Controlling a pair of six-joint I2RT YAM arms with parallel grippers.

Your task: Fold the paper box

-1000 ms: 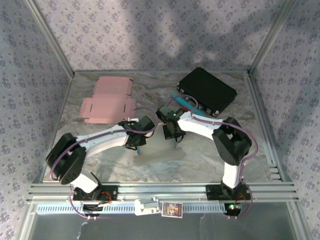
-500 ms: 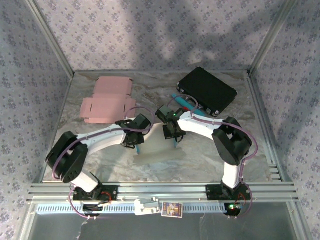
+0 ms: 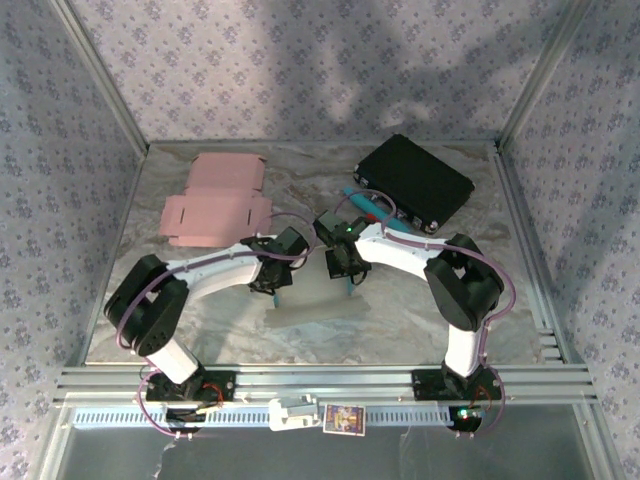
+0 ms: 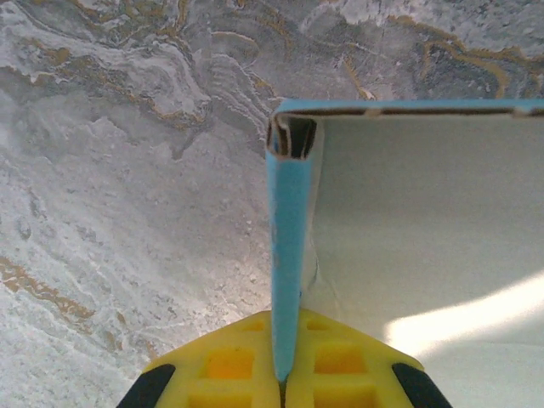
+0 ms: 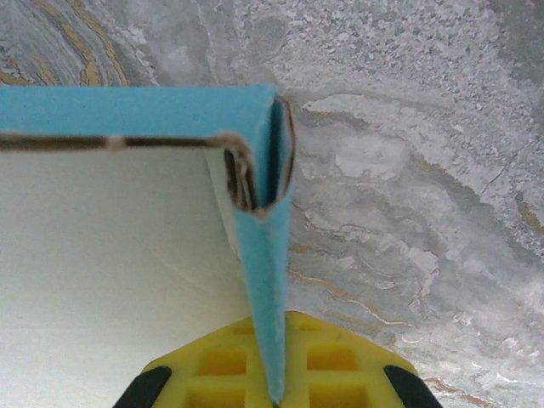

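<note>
A flat pink cardboard blank [image 3: 215, 200] lies upper left of the overhead frame. At centre, the left gripper [image 4: 283, 374] is clamped tight on the left wall of the blue-and-white paper box [image 3: 318, 300]. The right gripper [image 5: 274, 387] pinches its right wall. A black rectangular case [image 3: 415, 183] sits upper right.

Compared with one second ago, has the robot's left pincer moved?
Yes, slightly: the left pincer has edged toward the flat pink cardboard sheet and shut on a wall of the blue paper box.
</note>
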